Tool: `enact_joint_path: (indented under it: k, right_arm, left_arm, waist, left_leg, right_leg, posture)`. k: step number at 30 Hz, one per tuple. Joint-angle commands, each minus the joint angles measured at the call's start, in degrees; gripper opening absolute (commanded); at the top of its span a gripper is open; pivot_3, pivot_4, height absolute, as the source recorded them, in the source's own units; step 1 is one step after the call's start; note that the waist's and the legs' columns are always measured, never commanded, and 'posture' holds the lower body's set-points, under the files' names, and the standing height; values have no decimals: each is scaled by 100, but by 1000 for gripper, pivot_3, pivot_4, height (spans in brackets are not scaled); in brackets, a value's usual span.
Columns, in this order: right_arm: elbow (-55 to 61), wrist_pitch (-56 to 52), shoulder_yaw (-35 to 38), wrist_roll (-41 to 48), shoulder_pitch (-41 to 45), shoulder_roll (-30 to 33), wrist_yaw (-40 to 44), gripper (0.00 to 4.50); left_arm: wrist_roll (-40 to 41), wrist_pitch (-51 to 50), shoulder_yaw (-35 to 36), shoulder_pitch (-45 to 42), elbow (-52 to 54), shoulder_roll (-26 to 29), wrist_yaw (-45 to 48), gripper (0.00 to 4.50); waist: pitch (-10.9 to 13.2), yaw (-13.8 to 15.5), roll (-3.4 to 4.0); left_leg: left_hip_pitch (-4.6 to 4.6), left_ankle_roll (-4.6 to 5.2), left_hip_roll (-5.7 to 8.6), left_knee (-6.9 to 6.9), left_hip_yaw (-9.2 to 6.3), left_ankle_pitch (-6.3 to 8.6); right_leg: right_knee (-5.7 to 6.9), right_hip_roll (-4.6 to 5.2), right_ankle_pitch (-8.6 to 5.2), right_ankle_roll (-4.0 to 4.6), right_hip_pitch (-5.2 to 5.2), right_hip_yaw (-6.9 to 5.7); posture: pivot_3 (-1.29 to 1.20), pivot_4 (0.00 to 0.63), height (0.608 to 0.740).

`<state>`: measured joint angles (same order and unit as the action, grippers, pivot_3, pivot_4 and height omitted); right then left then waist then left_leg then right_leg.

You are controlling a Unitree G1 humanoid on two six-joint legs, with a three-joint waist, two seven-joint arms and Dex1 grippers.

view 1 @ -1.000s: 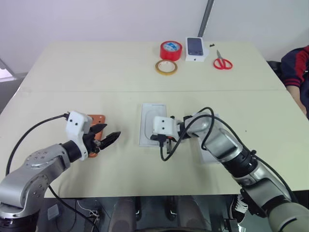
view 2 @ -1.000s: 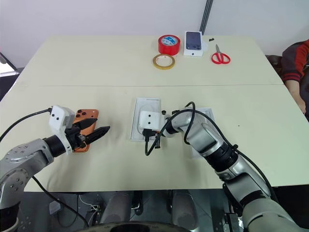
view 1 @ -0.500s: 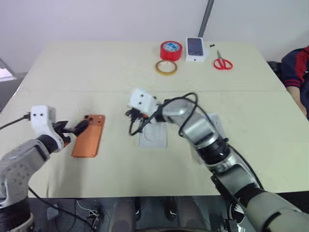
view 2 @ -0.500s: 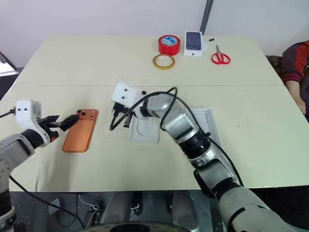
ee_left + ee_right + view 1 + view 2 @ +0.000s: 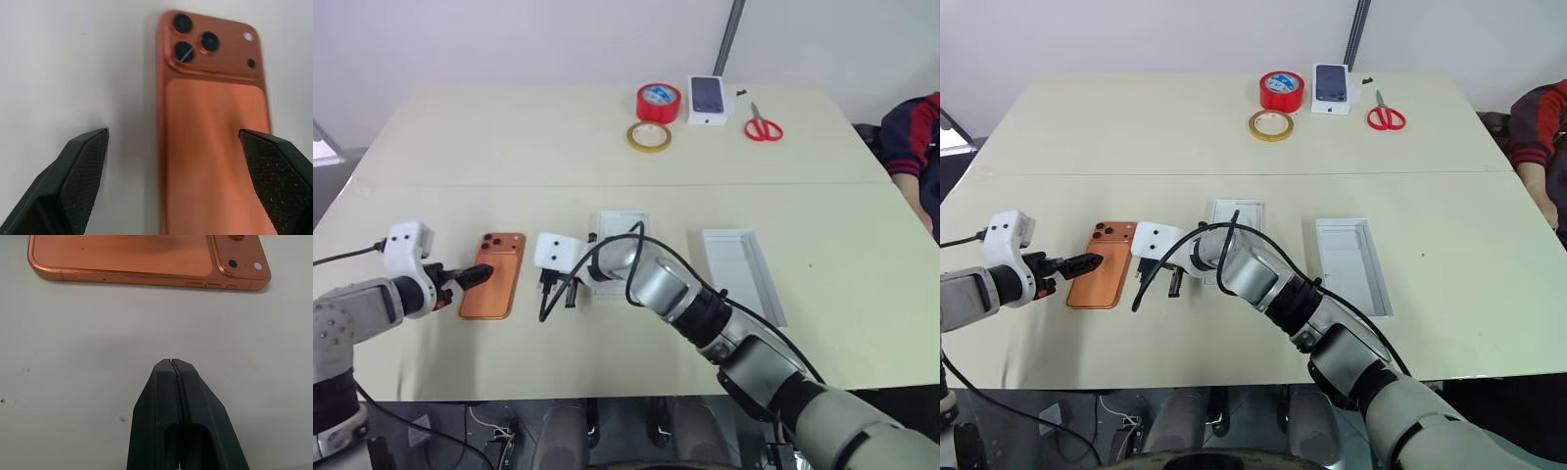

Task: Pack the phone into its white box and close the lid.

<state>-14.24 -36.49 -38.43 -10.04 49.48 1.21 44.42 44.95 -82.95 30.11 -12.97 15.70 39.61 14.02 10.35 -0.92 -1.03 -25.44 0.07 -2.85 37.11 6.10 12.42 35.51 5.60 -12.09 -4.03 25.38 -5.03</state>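
Phone (image 5: 494, 274) lies camera side up on the tabletop (image 5: 509, 137), nothing gripping it. Left pincer (image 5: 178, 161) is spread wide, low over the phone's left edge, one finger on each side of it. Right pincer (image 5: 177, 377) is pressed together, tips just right of the phone, holding nothing. Box (image 5: 744, 274) sits open, well right of the phone. White insert (image 5: 625, 227) lies between them, partly behind the right arm.

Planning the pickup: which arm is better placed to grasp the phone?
Left, probably. The left gripper is open, fingers either side of the phone's left edge. The right gripper is shut, apart from the phone's edge.
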Motion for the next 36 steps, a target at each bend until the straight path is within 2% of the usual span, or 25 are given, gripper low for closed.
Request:
enact_joint_path:
  k: [1, 12, 28, 36]
  right_arm:
    - [107, 104, 15, -24, 52, -37, 49, 0]
    - [202, 109, 71, -52, 0, 126, 126, 0]
    - [307, 43, 53, -92, -119, 141, 160, 0]
    - [329, 38, 44, -98, -137, 161, 190, 0]
  left_arm:
    - [292, -440, -347, 64, 224, -364, 188, 4447]
    - [422, -955, -417, -56, 785, -1288, 106, 4447]
    - [1647, -955, -112, -225, 628, -1377, -130, 4447]
    - [1773, -955, 137, -264, 460, -1371, -642, 4447]
  waist:
    - [-1, 10, 0]
    - [-14, 36, 9]
    - [-17, 16, 5]
    - [-17, 5, 5]
  left_leg:
    - [0, 0, 0, 0, 0, 0]
    - [1, 1, 10, 0, -4, 1]
    - [0, 3, 9, 2, -8, 1]
    - [1, 3, 5, 1, -9, 0]
  right_leg:
    - [0, 1, 0, 0, 0, 0]
    - [-3, 10, -1, 2, -6, 0]
    - [-6, 8, -1, 3, -10, 0]
    - [-5, 2, -1, 3, -10, 0]
  posture:
    - [0, 150, 736]
    - [0, 150, 736]
    - [0, 150, 736]
    - [0, 150, 736]
